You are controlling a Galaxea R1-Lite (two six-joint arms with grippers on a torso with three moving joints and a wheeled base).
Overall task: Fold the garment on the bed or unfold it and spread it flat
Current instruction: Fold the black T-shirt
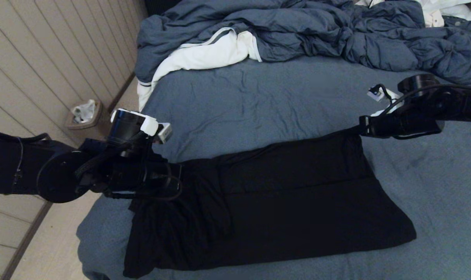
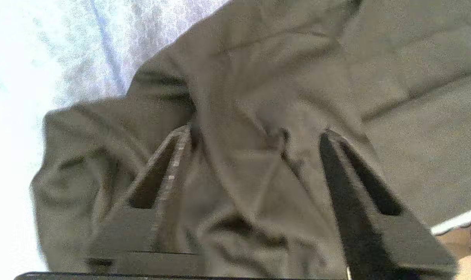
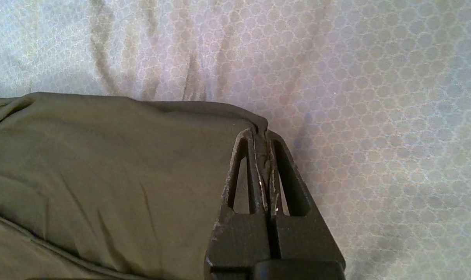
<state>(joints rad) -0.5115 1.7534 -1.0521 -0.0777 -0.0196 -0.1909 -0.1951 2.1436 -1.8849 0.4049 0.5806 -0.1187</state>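
Left gripper [image 1: 177,177], at centre left of the head view: fingers [image 2: 169,171] spread wide, straddling a bunched ridge of black cloth but pinching nothing. Right gripper [image 1: 362,126], at upper right of that view: pressed together on the far right corner of the garment [image 1: 266,206], a thin fold of hem nipped between the pads in the right wrist view.

Outward from there: black T-shirt stretched across the lower half of the head view, plain side up, no print in sight. Right half lying fairly smooth, with one long crease running across it; left end rumpled and gathered around the open fingers, lower left edge drooping toward the bed's near corner. All of it resting on the bed [image 1: 259,101], blue-grey sheet bare around it. Beyond, along the top of the frame, a heaped duvet [image 1: 336,35] and a white cloth [image 1: 204,54], well apart from the shirt.

Handling, as a judgement: light, limp, thin knit; no stiffness, so sagging and bunching wherever unsupported, and clinging slightly to the sheet rather than sliding. Not fragile. Best taken at corners or hem seams, where doubled fabric gives the pads something to bite; a pinch mid-panel likely to lift a peak and drag wrinkles.
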